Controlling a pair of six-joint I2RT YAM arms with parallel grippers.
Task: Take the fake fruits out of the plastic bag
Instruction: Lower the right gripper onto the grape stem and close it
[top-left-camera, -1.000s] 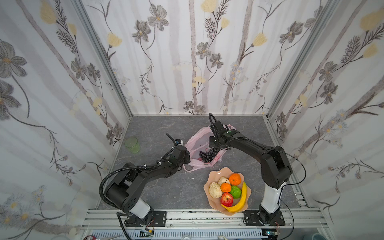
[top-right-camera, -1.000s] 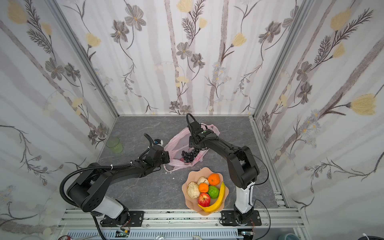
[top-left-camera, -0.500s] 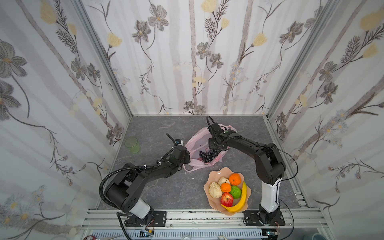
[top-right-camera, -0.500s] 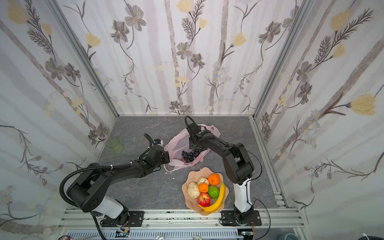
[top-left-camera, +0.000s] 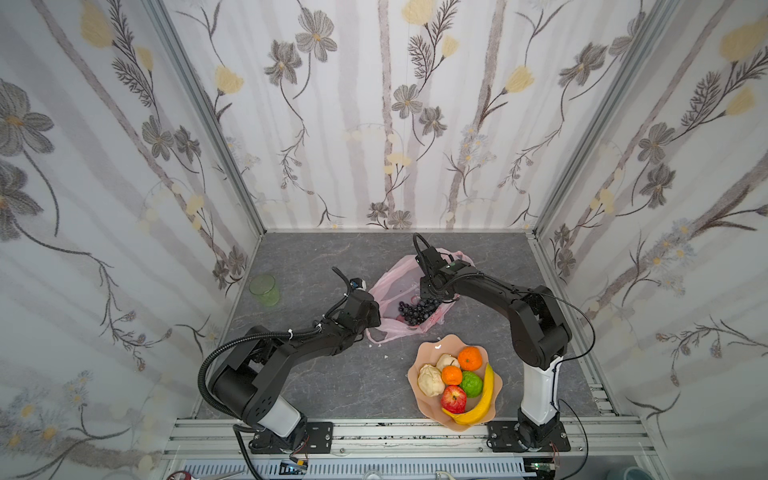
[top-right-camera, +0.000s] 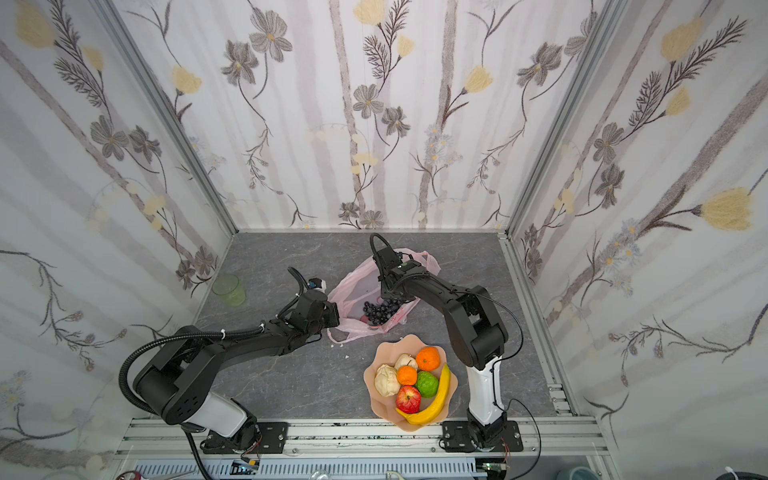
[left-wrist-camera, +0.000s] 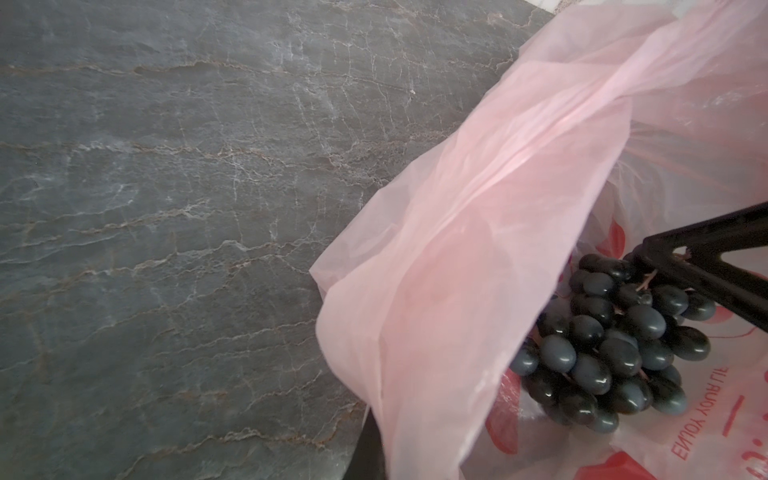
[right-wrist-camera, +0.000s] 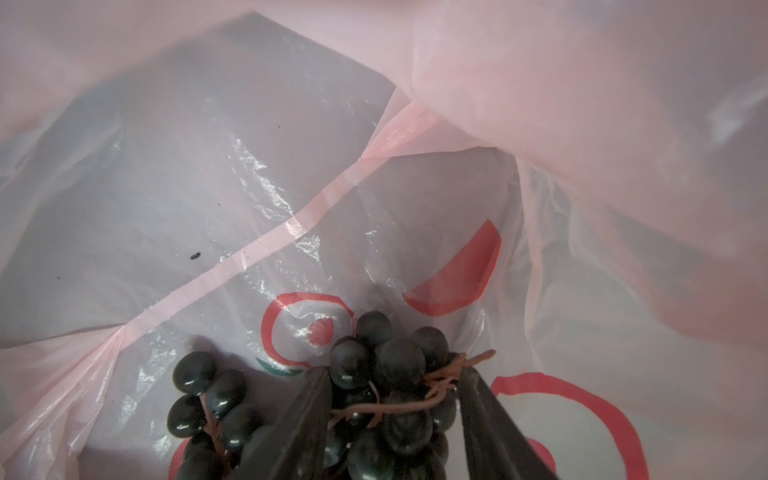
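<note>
The pink plastic bag (top-left-camera: 395, 282) (top-right-camera: 357, 286) lies open at mid-table. Inside it rests the dark purple grape bunch (top-left-camera: 415, 309) (top-right-camera: 380, 311) (left-wrist-camera: 611, 349). My right gripper (top-left-camera: 430, 297) (top-right-camera: 390, 297) (right-wrist-camera: 390, 374) reaches into the bag, its two fingers pressed against either side of the bunch's stem end (right-wrist-camera: 440, 390). My left gripper (top-left-camera: 372, 316) (top-right-camera: 332, 313) (left-wrist-camera: 390, 465) is shut on the bag's near rim (left-wrist-camera: 478, 208), holding the mouth up. The other fake fruits lie on the peach plate (top-left-camera: 428, 347) (top-right-camera: 384, 349): banana (top-left-camera: 484, 399), apple (top-left-camera: 453, 398), green fruit (top-left-camera: 471, 383), two oranges, two whitish lumpy fruits.
A green translucent cup (top-left-camera: 264, 289) (top-right-camera: 228, 289) stands by the left wall. The plate sits near the front edge, beside the right arm's base. Papered walls close in the grey marbled tabletop (left-wrist-camera: 166, 208) on three sides.
The right arm has shifted slightly at the bag's mouth and its jaws have drawn in around the grapes. The left arm and the bag's rim have not moved.
</note>
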